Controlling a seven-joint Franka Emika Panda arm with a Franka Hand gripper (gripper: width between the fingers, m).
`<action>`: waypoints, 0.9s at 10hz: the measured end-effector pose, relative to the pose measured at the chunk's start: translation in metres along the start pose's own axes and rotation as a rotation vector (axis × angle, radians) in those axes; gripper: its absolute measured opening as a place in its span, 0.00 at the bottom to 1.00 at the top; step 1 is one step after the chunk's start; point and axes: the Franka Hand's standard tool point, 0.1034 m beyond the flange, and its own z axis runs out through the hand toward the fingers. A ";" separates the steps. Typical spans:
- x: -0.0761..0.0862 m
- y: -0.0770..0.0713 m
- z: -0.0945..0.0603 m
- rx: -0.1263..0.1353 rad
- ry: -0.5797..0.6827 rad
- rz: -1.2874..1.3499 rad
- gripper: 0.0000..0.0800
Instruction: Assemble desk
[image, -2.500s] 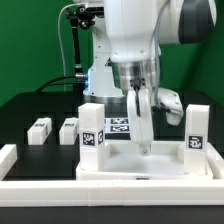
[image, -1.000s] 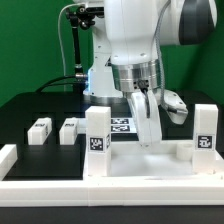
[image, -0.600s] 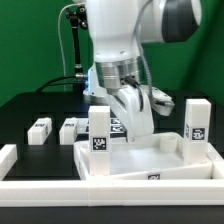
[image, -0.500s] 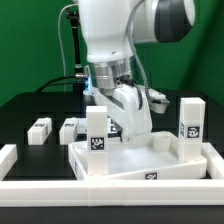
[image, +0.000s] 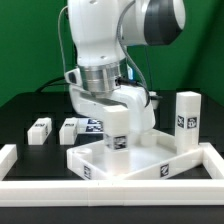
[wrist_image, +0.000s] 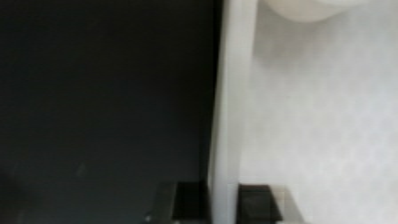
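Observation:
The white desk tabletop (image: 150, 160) lies turned at an angle inside the border rails. Two tagged white legs stand upright in its corners, one near the front (image: 117, 131) and one at the exterior view's right (image: 186, 122). Two loose legs (image: 40, 130) (image: 70, 129) lie on the black table at the left. My gripper (image: 134, 124) is shut on the tabletop's raised rim, partly hidden behind the front leg. In the wrist view the rim wall (wrist_image: 226, 110) stands between my two fingertips (wrist_image: 191, 204), with the tabletop floor (wrist_image: 329, 120) beside it.
Low white border rails run along the front (image: 110, 187), the left (image: 8, 155) and the right (image: 214, 156). The marker board (image: 94, 124) shows partly behind the arm. The robot base and cables stand at the back.
The arm has swung toward the exterior view's left and turned the tabletop with it. The front leg shifted right and the right leg shifted left. The grip on the rim holds.

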 end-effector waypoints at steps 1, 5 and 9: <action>0.009 -0.002 -0.003 0.005 0.006 -0.142 0.08; 0.009 0.000 -0.002 -0.005 0.009 -0.395 0.08; 0.023 -0.016 -0.006 -0.031 0.069 -0.723 0.08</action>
